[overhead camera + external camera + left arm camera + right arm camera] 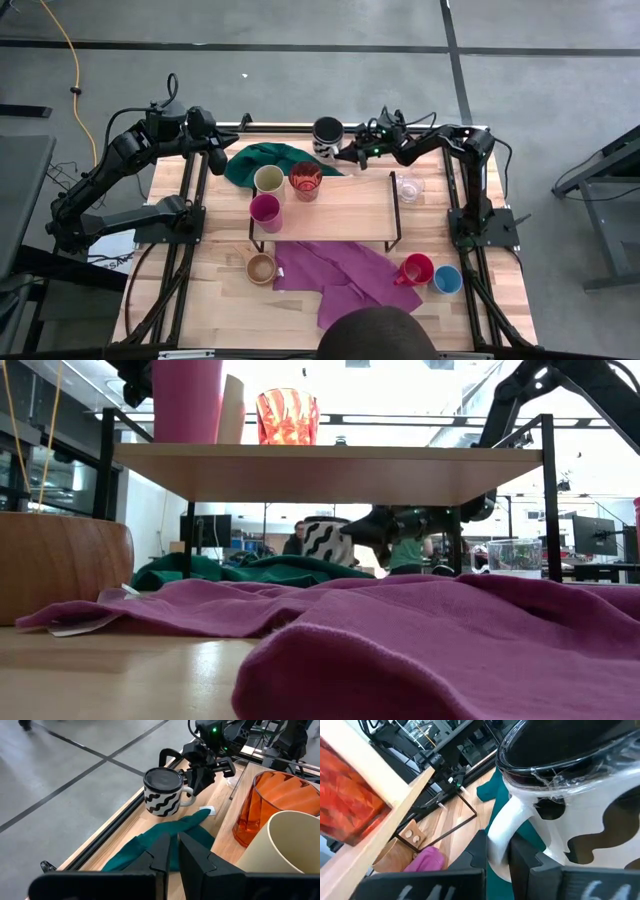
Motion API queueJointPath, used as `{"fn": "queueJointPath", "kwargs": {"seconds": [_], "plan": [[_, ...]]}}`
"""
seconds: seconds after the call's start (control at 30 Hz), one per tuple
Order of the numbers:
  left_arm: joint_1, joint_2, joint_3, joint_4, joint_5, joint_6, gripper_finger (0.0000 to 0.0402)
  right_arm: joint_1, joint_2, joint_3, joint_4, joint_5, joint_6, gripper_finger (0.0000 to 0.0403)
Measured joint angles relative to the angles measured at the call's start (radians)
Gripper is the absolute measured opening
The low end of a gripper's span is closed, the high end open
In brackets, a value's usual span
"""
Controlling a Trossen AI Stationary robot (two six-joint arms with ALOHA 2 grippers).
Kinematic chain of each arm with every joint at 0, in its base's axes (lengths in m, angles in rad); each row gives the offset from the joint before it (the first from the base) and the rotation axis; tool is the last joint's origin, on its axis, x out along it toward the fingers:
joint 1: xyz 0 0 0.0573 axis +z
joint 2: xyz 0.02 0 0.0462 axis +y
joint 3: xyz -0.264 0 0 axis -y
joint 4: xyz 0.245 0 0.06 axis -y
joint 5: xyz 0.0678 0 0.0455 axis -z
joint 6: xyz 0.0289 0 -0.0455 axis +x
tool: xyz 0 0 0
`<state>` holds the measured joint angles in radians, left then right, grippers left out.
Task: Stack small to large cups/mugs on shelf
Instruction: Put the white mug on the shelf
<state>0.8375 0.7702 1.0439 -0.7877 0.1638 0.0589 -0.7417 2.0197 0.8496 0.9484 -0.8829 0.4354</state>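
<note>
The black-and-white striped mug [328,135] stands upright near the table's far edge, beside the green cloth [265,160]. My right gripper [347,153] is at the mug's handle, shut on it. The cream cup [268,180], translucent red cup [305,180] and magenta cup [265,212] stand on the shelf [345,210]. The clear glass [408,188] stands on the table by the shelf's right end. The tan wooden cup [261,268], red mug [415,270] and blue cup [447,280] stand on the near part of the table. My left gripper [173,852] hovers shut over the green cloth. My right gripper pinches the striped mug's white handle [496,827] between its two fingers [521,857]. It comes about level from the table's right and slightly far side. The mug stays upright; I cannot tell whether its base [162,812] still touches the table.
A purple cloth [345,275] lies on the table in front of the shelf, partly under it. A person's head [375,335] shows at the near edge. The shelf's right half is bare board [370,205]. Black rails run along both table sides.
</note>
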Motion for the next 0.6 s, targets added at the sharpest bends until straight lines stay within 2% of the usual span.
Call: {"fn": "queueJointPath", "kwargs": {"seconds": [0.37,0.6], "plan": [[0.0,0.0,0.0,0.0,0.0,0.0,0.0024,-0.009,-0.001,0.121,-0.05,-0.044,0.01,0.0015],[0.0,0.0,0.0,0.001,0.0,0.013,0.0024,-0.051,-0.033,0.139,-0.066,-0.06,0.046,0.0015]]}}
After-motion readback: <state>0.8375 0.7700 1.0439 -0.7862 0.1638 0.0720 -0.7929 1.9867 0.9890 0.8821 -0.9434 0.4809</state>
